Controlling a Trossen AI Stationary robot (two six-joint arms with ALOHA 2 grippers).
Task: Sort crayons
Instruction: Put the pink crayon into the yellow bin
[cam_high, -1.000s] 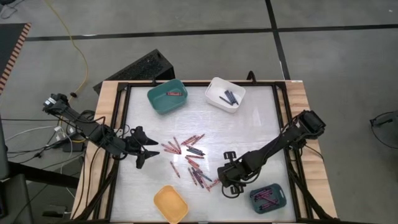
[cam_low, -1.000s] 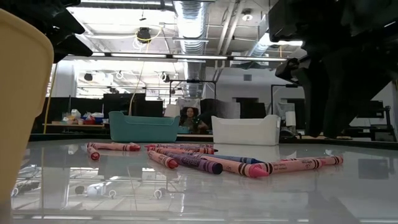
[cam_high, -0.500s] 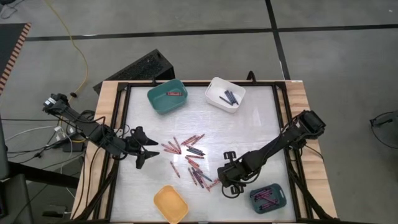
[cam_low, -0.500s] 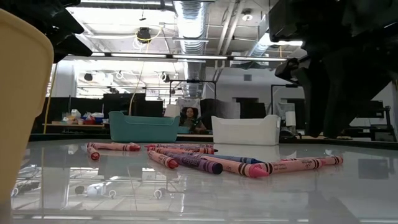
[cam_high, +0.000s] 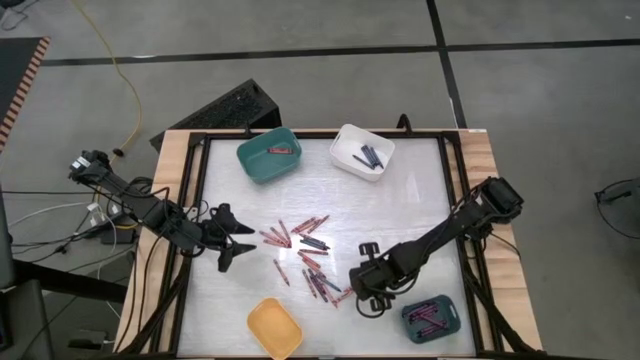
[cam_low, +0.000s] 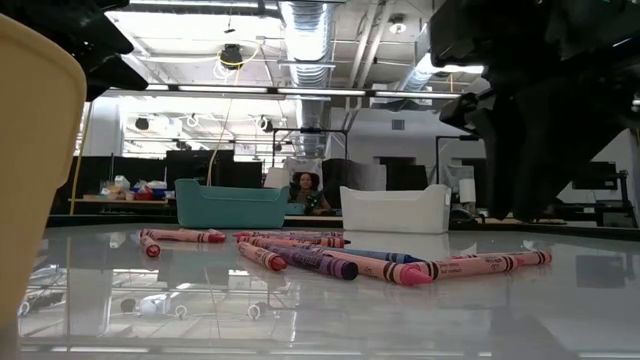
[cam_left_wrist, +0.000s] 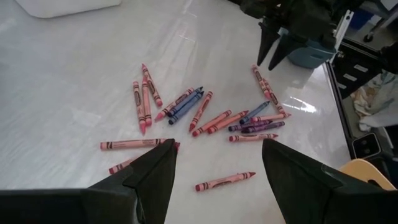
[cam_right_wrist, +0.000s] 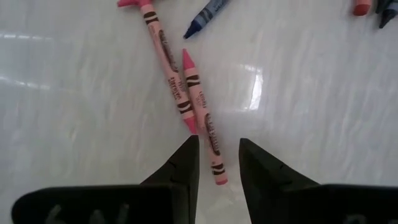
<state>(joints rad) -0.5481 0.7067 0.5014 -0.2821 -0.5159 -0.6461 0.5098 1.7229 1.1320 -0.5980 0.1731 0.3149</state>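
Loose crayons (cam_high: 305, 250), red, pink and dark blue, lie flat in a scatter at the table's middle. My right gripper (cam_right_wrist: 216, 144) points steeply down over the scatter's near right end. It is open, and its two fingers stand on either side of the end of a pink crayon (cam_right_wrist: 205, 124) without touching it. That crayon lies on the table beside a second pink one (cam_right_wrist: 166, 59). My left gripper (cam_high: 238, 246) hovers open at the table's left, facing the scatter (cam_left_wrist: 205, 115), with nothing between its fingers.
A teal bin (cam_high: 270, 155) with a red crayon and a white bin (cam_high: 362, 152) with dark blue crayons stand at the far edge. A yellow bin (cam_high: 274, 328) stands at the near edge, and a dark bin (cam_high: 431, 317) with magenta crayons at the near right.
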